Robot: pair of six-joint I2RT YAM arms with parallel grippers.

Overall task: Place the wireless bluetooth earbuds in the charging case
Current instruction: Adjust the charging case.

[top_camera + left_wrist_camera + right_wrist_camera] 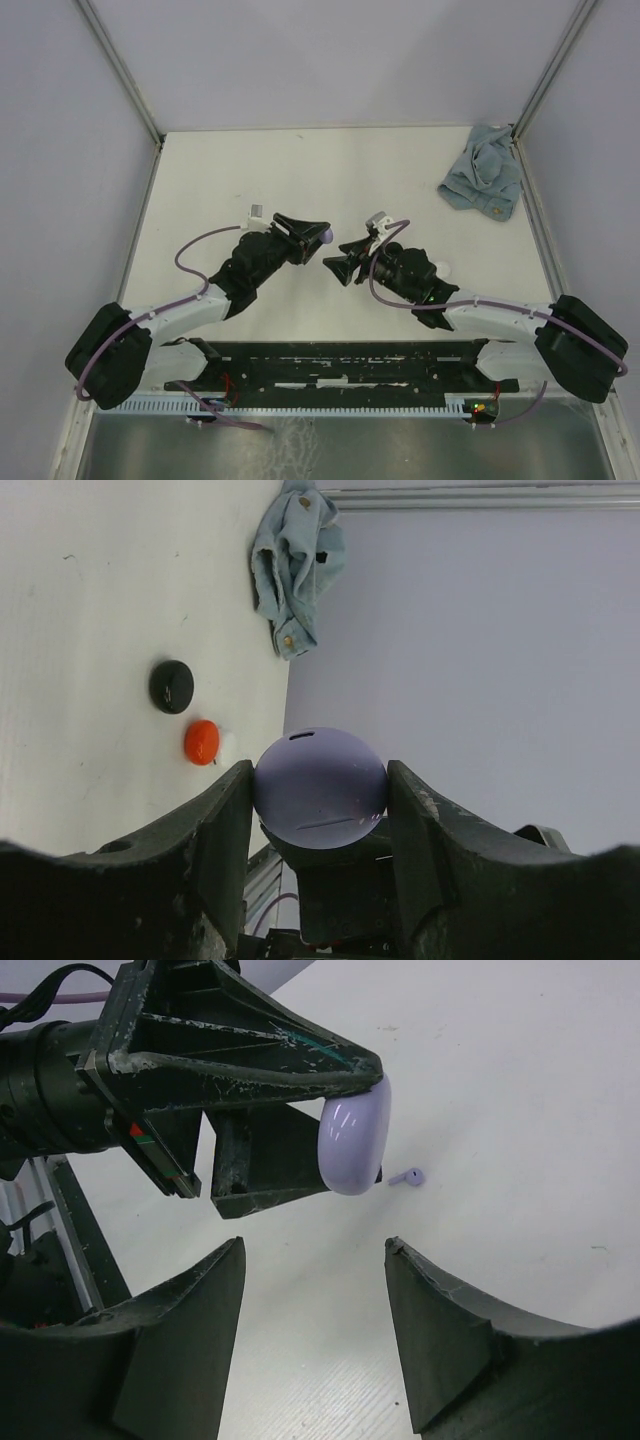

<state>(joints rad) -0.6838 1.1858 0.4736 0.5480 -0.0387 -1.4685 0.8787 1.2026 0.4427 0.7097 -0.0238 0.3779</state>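
The left pincer point(318, 785) held the lilac case point(355, 1145) by its sides; the right pincer point(315, 1260) stood wide, w/ nothing in it. One lilac earbud point(407, 1177) lay on the white bench point(520, 1080) beyond the case. It looked very light, smooth, prob. slippery: better to take it by the stem. Bench flat and matte, grey walls around, blue cloth point(483, 172) in the far corner.

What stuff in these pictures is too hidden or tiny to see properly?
Top view: the lilac case is mostly covered by the left claw.
Left wrist view: a white thing sits half behind the orange disc; unclear what it is.
Right wrist view: the lilac earbud is too small for details.
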